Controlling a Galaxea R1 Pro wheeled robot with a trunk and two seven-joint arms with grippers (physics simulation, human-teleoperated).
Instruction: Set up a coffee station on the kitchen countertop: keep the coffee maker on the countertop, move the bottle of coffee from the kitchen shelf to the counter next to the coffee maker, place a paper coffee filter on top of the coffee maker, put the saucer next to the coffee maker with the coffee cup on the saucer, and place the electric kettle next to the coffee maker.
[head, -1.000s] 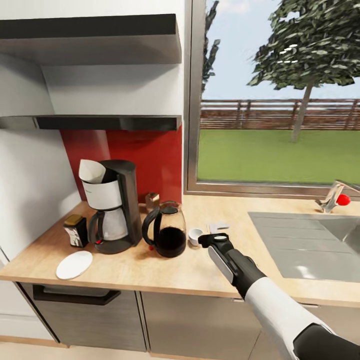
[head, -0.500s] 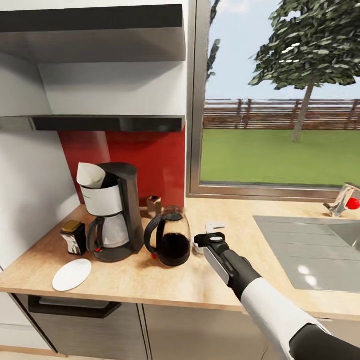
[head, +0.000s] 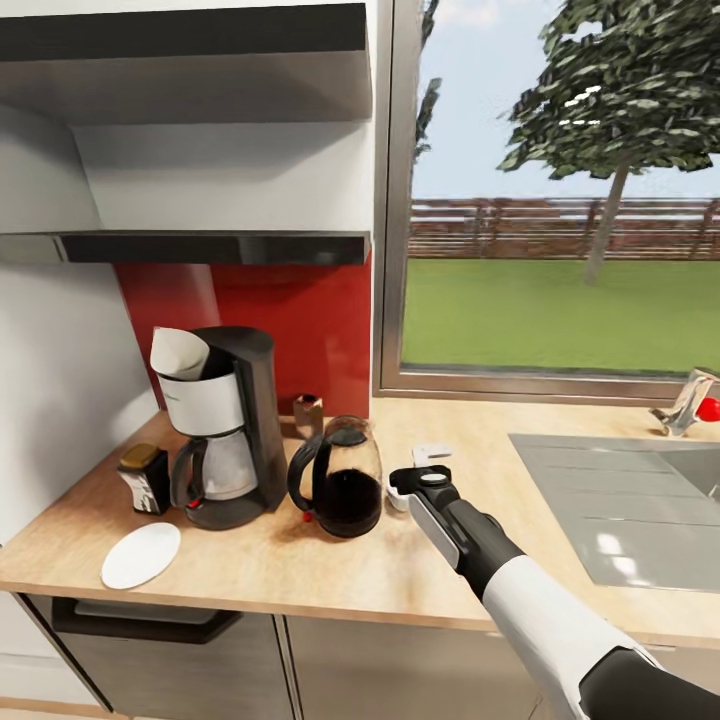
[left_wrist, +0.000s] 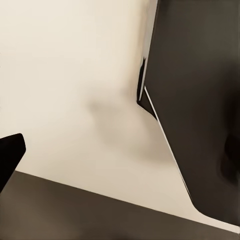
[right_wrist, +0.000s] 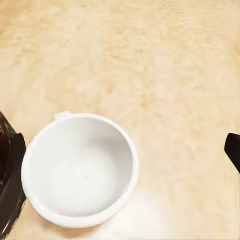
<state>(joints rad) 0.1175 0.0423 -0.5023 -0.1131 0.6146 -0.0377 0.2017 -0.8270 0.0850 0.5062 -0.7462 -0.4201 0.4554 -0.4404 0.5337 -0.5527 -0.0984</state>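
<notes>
Right gripper (head: 408, 487) poised over coffee cup (right_wrist: 79, 168)
Reaching forward over the kitchen countertop (head: 480, 560), fingers spread wide; hardly moved since earlier, just beside electric kettle (head: 340, 478).

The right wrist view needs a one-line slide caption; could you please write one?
Looking down into the empty white coffee cup standing on the tan kitchen countertop, beside the dark electric kettle.

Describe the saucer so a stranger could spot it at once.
Start at the black coffee maker on the left end of the kitchen countertop. The saucer lies in front of it near the counter's edge: the only flat, round, plain white plate there, with nothing on it.
</notes>
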